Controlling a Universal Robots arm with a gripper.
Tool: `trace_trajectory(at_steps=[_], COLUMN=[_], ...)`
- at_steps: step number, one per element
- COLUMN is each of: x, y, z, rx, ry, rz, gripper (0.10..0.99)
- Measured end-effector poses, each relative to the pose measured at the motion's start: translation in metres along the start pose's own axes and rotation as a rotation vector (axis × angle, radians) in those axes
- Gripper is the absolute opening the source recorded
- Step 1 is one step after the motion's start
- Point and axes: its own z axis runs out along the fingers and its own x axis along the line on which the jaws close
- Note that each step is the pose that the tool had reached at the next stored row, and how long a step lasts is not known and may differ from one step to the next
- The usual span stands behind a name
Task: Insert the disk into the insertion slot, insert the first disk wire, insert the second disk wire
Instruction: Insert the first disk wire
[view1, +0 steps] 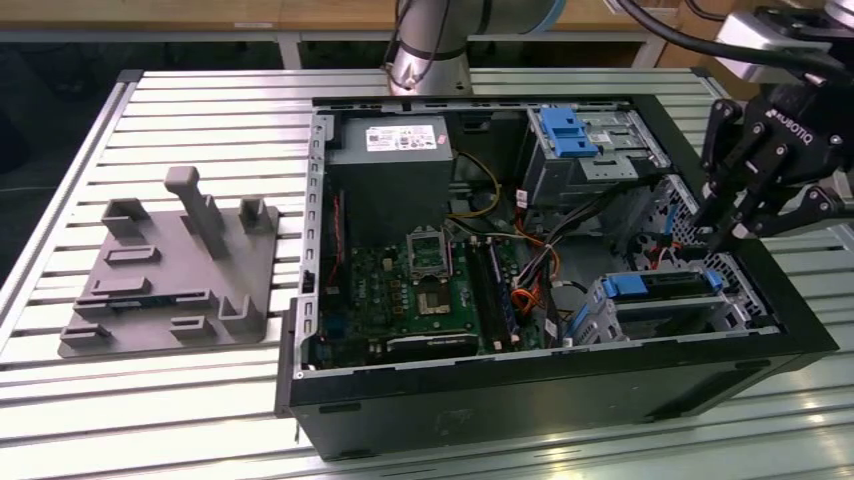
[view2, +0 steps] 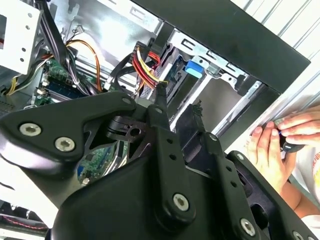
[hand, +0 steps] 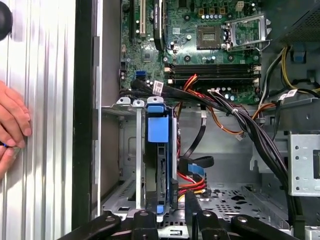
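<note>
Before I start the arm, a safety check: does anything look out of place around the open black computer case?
Yes: a person's hand rests on the ribbed metal table, right beside the outer wall of the black computer case and close to the black gripper.

Gripper (view1: 729, 234) tip-down, nearly vertical.

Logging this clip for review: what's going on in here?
A robot arm's gripper hangs above the open computer case, just above the insertion slot at the exterior view's right. The disk, in its blue caddy, already sits in that slot. Loose red and black wires lie beside the disk; I cannot tell whether any is plugged in. A person's hand is over the table just outside the case.
</note>
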Motion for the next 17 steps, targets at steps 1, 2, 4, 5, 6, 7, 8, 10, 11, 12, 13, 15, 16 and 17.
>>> trace_trajectory(at_steps=[1, 2, 4, 5, 6, 7, 8, 10, 11, 12, 13, 15, 16, 17], x=[-0.0001, -0.0002, -0.0004, -0.0004, -0.0005, -0.0006, -0.0007, -0.0008, -0.0009, -0.001, -0.001, -0.0012, -0.0013, -0.0014], y=[-0.0002, -0.0003, -0.0005, -0.0005, -0.0006, -0.0006, -0.0007, -0.0008, -0.0008, -0.0009, -0.0009, -0.0009, -0.001, -0.001], z=[0.0015, 0.0029, 0.0053, 0.0062, 0.0071, 0.0081, 0.0093, 0.0116, 0.0127, 0.0135, 0.014, 0.0152, 0.0158, 0.0165], rx=[0.0, 0.0, 0.0, 0.0, 0.0, 0.0, 0.0, 0.0, 0.0, 0.0, 0.0, 0.0, 0.0, 0.0], ry=[0.0001, 0.0001, 0.0005, 0.0006, 0.0007, 0.0007, 0.0007, 0.0008, 0.0008, 0.0008, 0.001, 0.0009, 0.0008, 0.0008], rz=[0.0, 0.0, 0.0, 0.0, 0.0, 0.0, 0.0, 0.0, 0.0, 0.0, 0.0, 0.0, 0.0, 0.0], gripper=[0.353, 0.353, 0.353, 0.353, 0.353, 0.353, 0.353, 0.353, 0.353, 0.353, 0.353, 0.353, 0.353, 0.353])
